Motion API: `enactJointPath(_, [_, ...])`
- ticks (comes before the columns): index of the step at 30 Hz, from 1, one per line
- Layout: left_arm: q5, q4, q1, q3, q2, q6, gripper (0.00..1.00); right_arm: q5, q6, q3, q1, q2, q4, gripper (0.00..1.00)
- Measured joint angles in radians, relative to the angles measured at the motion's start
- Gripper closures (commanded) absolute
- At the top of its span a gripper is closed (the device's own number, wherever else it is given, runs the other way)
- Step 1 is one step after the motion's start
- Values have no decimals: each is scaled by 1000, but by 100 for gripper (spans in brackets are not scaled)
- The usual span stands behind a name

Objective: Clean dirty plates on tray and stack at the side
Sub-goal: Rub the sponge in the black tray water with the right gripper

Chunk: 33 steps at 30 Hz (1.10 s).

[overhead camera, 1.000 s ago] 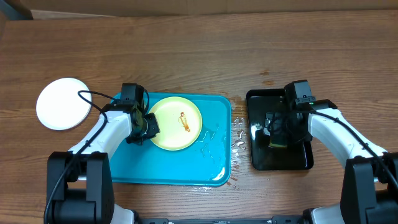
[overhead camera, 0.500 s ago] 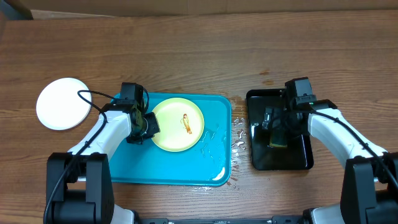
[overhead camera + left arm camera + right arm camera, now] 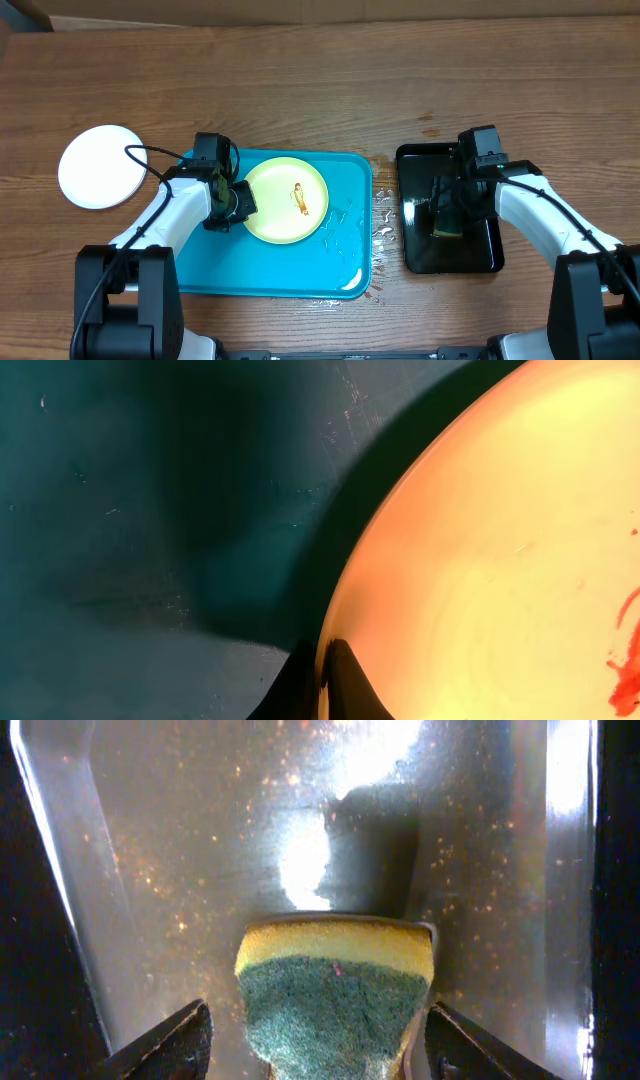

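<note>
We see a yellow plate in the blue tray, left claw pinching its rim. The black tray holds a sponge, right claw spread around it. A white plate sits far left on the tabletop.

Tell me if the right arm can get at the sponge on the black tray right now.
Probably yes. The right gripper hangs directly over the sponge on the black tray, with its open fingers on either side of it, and nothing lies between them and the sponge.
</note>
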Motion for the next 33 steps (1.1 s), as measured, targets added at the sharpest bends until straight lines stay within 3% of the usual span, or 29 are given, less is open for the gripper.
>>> enactJointPath(5, [0,0,0,0,0,0,96,0,10,0,0,14,25,26])
enactJointPath(7, [0,0,0,0,0,0,96,0,12,0,0,37,43,32])
enactJointPath(11, [0,0,0,0,0,0,96,5,13,0,0,65,65,96])
enactJointPath(14, [0,0,0,0,0,0,96,0,16,0,0,66,71,96])
enactJointPath(15, [0,0,0,0,0,0,96,1,16,0,0,67,74,91])
enactJointPath(16, [0,0,0,0,0,0,96,1,16,0,0,67,76,54])
enactJointPath(17, [0,0,0,0,0,0,96,0,20,0,0,68,77,44])
enactJointPath(18, [0,0,0,0,0,0,96,1,16,0,0,68,77,43])
enactJointPath(24, [0,0,0,0,0,0,96,-1,13,0,1,68,66,43])
enactJointPath(28, [0,0,0,0,0,0,96,-1,14,5,1,67,23,53])
enactJointPath(30, [0,0,0,0,0,0,95,-2,13,7,1,67,-1,89])
enactJointPath(31, [0,0,0,0,0,0,95,-5,15,8,1,68,-10,96])
enactJointPath(32, [0,0,0,0,0,0,95,-9,14,8,1,68,-18,96])
enactJointPath(33, [0,0,0,0,0,0,95,-13,19,7,1,68,-20,84])
